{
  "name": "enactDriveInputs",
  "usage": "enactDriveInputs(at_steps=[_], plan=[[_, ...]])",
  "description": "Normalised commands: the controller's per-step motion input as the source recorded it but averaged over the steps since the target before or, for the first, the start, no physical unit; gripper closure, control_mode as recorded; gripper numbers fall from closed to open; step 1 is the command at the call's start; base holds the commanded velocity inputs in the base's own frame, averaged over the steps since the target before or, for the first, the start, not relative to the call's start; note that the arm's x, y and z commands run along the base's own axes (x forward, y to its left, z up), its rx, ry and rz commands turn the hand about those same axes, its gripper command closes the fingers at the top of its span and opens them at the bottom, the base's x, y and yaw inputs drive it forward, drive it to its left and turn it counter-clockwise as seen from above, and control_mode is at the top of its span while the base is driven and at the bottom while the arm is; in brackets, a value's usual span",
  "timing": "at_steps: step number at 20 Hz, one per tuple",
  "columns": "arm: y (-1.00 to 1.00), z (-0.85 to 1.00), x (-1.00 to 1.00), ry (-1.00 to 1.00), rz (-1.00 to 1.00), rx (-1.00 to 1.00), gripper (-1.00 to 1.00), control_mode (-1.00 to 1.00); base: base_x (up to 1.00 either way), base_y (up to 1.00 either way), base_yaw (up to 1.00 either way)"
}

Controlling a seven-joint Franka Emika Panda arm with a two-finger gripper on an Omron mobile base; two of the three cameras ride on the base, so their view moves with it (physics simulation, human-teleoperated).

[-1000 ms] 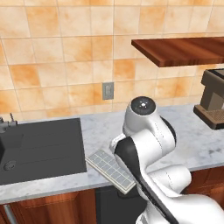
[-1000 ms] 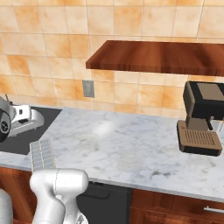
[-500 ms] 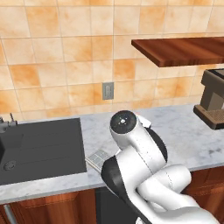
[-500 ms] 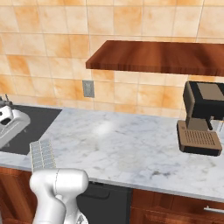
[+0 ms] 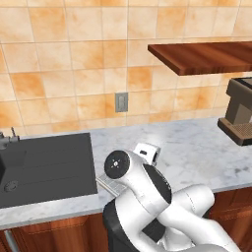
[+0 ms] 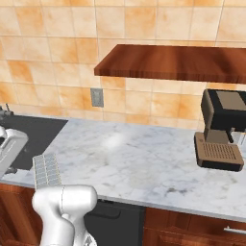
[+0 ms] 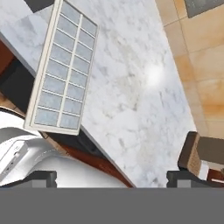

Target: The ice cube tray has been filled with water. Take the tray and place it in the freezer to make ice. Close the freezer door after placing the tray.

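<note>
The arm has swung lower; gripper (image 7: pixel 111 177) jaws wide apart above the pale grey gridded ice cube tray (image 7: pixel 62 70), upper left; reaching stage, next descend onto it

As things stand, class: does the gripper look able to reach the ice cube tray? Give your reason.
Probably yes. The gripper is open above the marble counter, and the ice cube tray lies flat near the counter's front edge with nothing on or beside it.
</note>
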Motion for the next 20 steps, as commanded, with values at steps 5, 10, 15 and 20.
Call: enactDriveInputs(at_steps=[5,10,15,20], plan=[[0.21,-0.35,0.0,-0.03,0.02,-0.11,-1.0,-1.0,0.0,0.0,0.0],[0.37,-0.05,-0.02,-0.01,0.05,-0.09,-1.0,-1.0,0.0,0.0,0.0],[0.15,-0.03,-0.17,0.0,0.02,-0.08,-1.0,-1.0,0.0,0.0,0.0],[0.0,-0.27,-0.1,-0.02,0.0,-0.03,-1.0,-1.0,0.0,0.0,0.0]])
